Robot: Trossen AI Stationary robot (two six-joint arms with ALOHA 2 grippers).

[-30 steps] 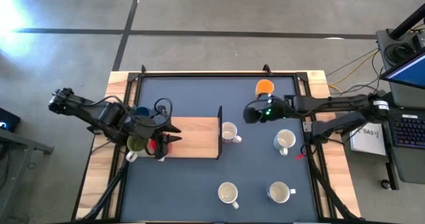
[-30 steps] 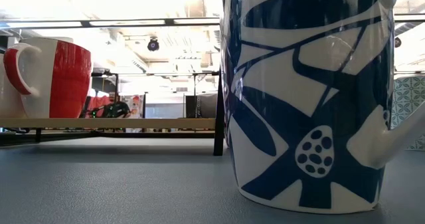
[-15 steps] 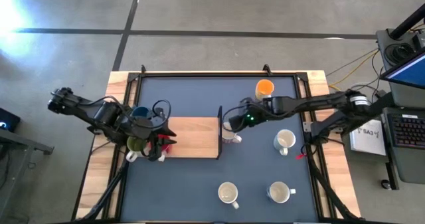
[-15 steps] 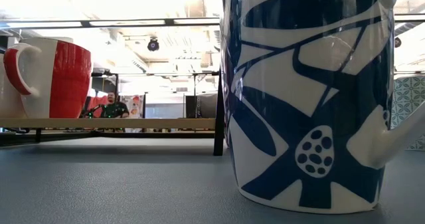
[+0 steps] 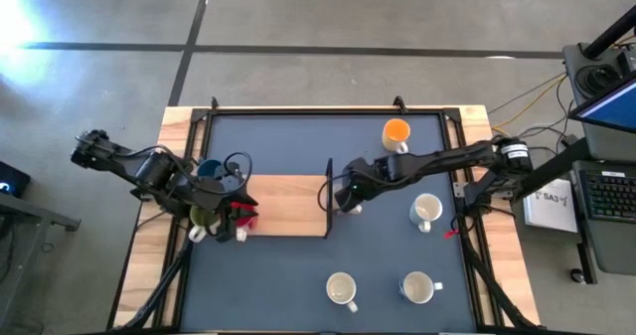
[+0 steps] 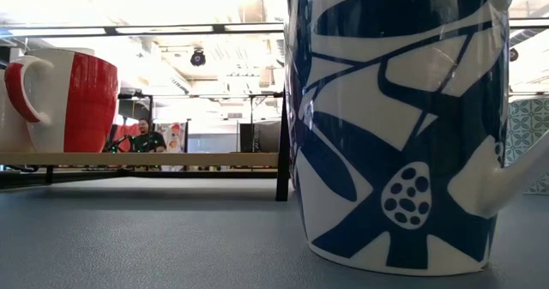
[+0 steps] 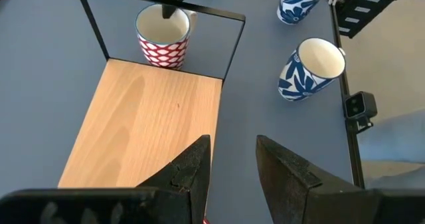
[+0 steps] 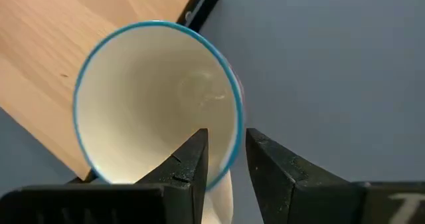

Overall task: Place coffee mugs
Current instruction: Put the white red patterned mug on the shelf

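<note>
On your far left, the left gripper sits at the flat wooden shelf board's left end, among a dark blue mug, an olive green mug and a red mug. In the left wrist view its two dark fingers stand apart with only the board and grey mat between them, so it grips nothing.

Look next at the board's right end, where a thin black metal frame stands upright. Just right of that frame sits the white mug with a red pattern and blue rim. The right gripper hangs directly over it; in the right wrist view one finger is inside the mug, the other outside, straddling the rim wall with a narrow gap. You cannot tell whether they press it.

Further right of the board stand an orange mug and three white mugs with blue pattern, all upright on the dark grey table mat.
</note>
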